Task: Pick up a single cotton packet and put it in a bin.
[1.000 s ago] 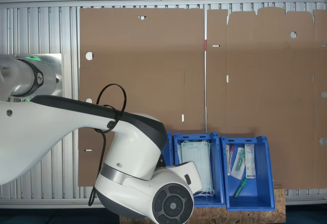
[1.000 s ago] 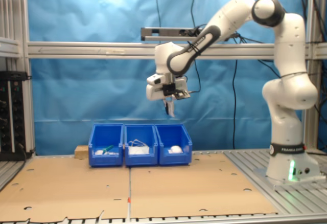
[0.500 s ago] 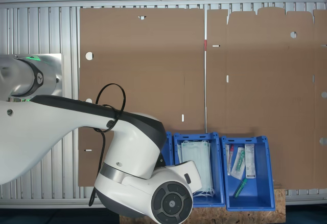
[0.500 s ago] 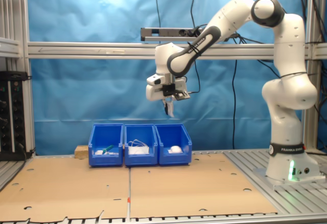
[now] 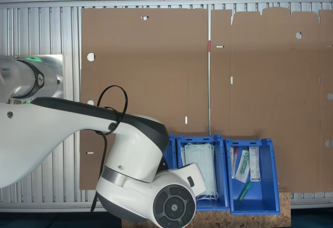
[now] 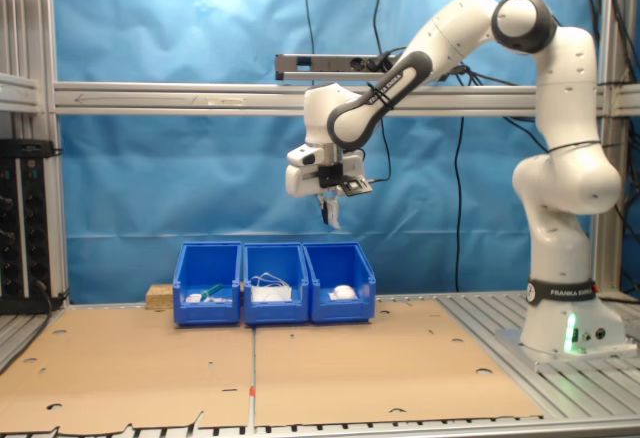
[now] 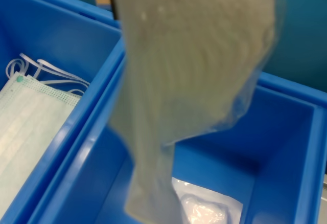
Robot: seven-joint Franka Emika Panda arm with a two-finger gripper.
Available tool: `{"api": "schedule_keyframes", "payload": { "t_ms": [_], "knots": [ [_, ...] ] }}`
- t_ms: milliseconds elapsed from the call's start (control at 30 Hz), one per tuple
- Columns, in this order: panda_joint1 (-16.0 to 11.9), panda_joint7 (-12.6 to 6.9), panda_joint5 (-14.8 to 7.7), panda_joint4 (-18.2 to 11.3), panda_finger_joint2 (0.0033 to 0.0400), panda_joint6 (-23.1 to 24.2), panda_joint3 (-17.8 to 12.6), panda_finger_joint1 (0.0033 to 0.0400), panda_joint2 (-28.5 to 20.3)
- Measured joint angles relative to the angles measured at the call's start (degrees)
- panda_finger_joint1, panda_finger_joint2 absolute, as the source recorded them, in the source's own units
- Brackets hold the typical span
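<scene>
High above the bins, the pincer (image 6: pixel 327 205) grips a hanging cotton packet (image 7: pixel 194 81), held clear for dropping into a bin (image 6: pixel 341 283).

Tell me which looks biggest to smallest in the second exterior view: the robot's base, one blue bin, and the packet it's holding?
1. Robot's base
2. Blue bin, which sits farther back, so its look may mislead
3. Cotton packet, hanging from the gripper

Arm: white jointed robot arm (image 6: pixel 556 158) reaching across from the second exterior view's right.
End effector: end effector (image 6: pixel 327 216) high above the bins, clamped on a small clear-white plastic cotton packet (image 6: pixel 332 217).
Bins: three blue plastic bins (image 6: pixel 274 283) side by side on the cardboard-covered worktop (image 6: pixel 300 373).
</scene>
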Motion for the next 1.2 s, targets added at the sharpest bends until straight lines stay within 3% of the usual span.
{"api": "schedule_keyframes", "payload": {
  "t_ms": [600,633,867,900,1067,1100,1200],
  "knots": [
    [0.00,-0.36,-0.11,0.00,0.0053,0.07,-0.10,0.0053,0.00],
    [0.00,-0.39,-0.12,0.00,0.0142,0.07,-0.10,0.0142,0.00],
    [0.00,-0.84,-0.17,0.00,0.0142,0.07,-0.10,0.0142,0.00],
    [0.00,-0.90,-0.17,0.00,0.0302,0.07,-0.10,0.0302,0.00],
    [0.00,-1.03,-0.21,0.00,0.0302,0.07,-0.10,0.0302,0.00],
    [0.00,-1.05,-0.22,0.00,0.0379,0.07,-0.10,0.0379,0.00],
    [0.00,-1.09,-0.25,0.00,0.0379,0.07,-0.11,0.0379,0.00]
  ]
}}
